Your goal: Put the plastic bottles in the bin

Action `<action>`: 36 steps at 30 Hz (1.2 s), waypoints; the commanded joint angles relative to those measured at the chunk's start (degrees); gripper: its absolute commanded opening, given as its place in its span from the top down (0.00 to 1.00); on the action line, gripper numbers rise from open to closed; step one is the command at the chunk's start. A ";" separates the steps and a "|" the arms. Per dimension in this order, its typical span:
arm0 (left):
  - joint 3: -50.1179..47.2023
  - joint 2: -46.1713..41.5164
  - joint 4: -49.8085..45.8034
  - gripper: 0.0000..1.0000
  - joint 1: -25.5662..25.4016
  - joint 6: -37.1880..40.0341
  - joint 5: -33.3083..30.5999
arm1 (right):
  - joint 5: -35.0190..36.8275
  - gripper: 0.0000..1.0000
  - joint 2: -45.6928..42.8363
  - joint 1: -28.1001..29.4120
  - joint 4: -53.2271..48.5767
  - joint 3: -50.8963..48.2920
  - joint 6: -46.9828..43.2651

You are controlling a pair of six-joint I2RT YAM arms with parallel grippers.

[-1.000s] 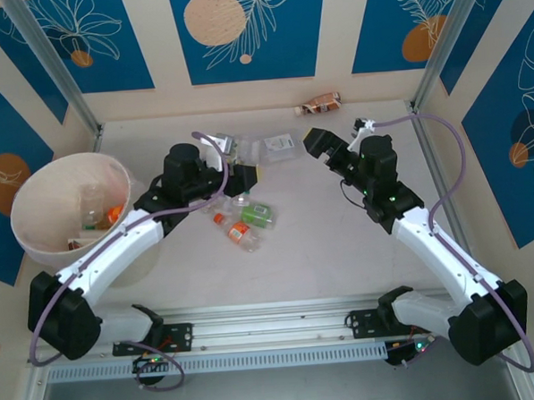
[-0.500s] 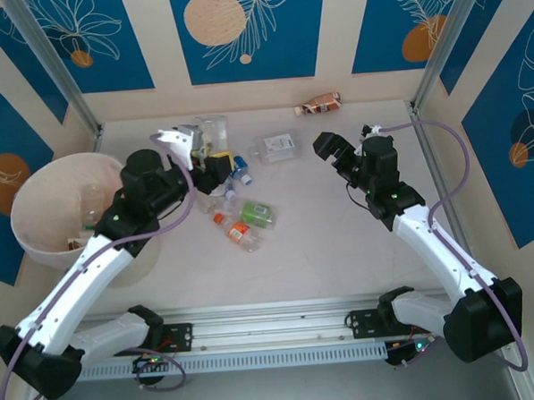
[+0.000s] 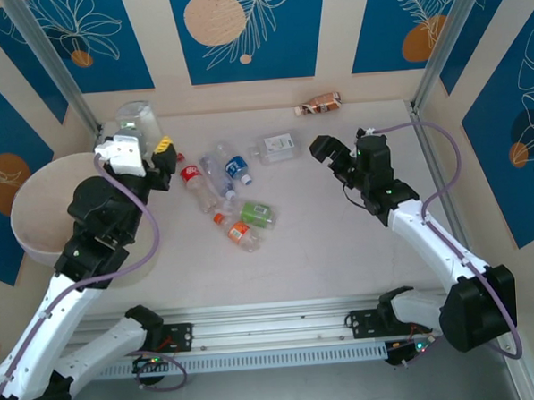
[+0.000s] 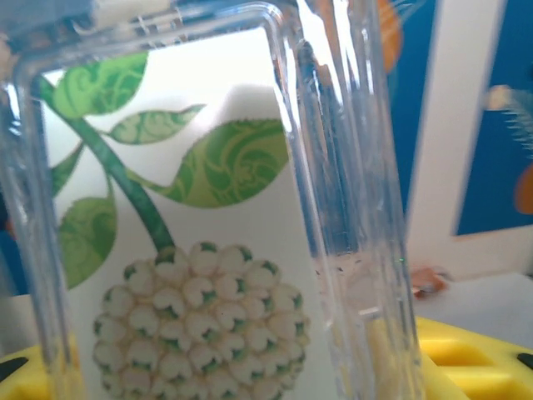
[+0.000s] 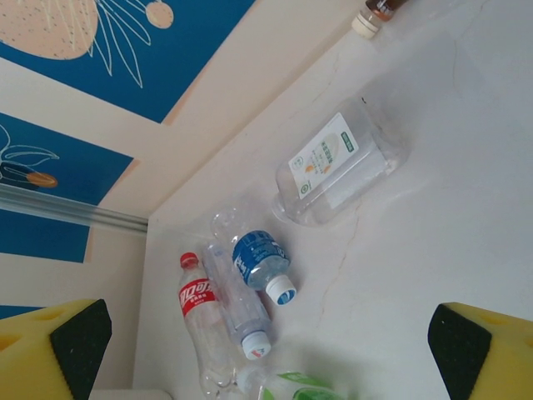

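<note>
Cream walls (image 3: 334,35) with blue leaf-print panels (image 3: 247,31) beyond the left gripper (image 3: 146,139) and right gripper (image 3: 323,150), pale table (image 3: 341,250) beneath them, metal rail (image 3: 274,329) behind.

Left arm extended forward-left from its base, forearm angled up, wrist raised. Left claw (image 3: 143,144) clamped on a clear bottle (image 3: 135,117). Right arm reaching forward, elbow bent, wrist turned inward. Right claw (image 3: 323,150) spread wide, holding nothing.
</note>
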 commanded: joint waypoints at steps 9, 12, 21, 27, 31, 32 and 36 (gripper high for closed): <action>-1.80 1.02 -7.50 0.63 12.26 -4.18 -16.69 | -3.50 0.00 2.77 -0.49 -1.06 3.60 0.81; -2.54 1.11 -9.10 0.63 16.73 -6.88 -15.35 | -4.22 0.00 3.25 -0.54 -1.18 4.06 0.84; -2.79 -1.08 -12.00 0.62 20.73 -9.28 -17.89 | -4.76 0.01 4.08 -0.62 -1.71 4.53 0.75; -6.05 -2.03 -13.04 0.62 25.15 -13.01 -17.56 | -6.23 0.01 5.16 -0.71 -1.91 5.29 0.50; -6.53 -1.96 -15.72 0.60 28.42 -18.02 -11.17 | -6.87 0.01 5.50 -0.81 -3.34 6.28 -0.21; -6.77 -1.94 -15.93 0.60 28.89 -18.63 -10.52 | -6.96 0.01 5.47 -0.82 -3.40 6.28 -0.24; -7.57 -1.63 -16.79 0.58 30.85 -21.34 -7.22 | -7.24 0.01 5.36 -0.82 -3.79 6.09 -0.07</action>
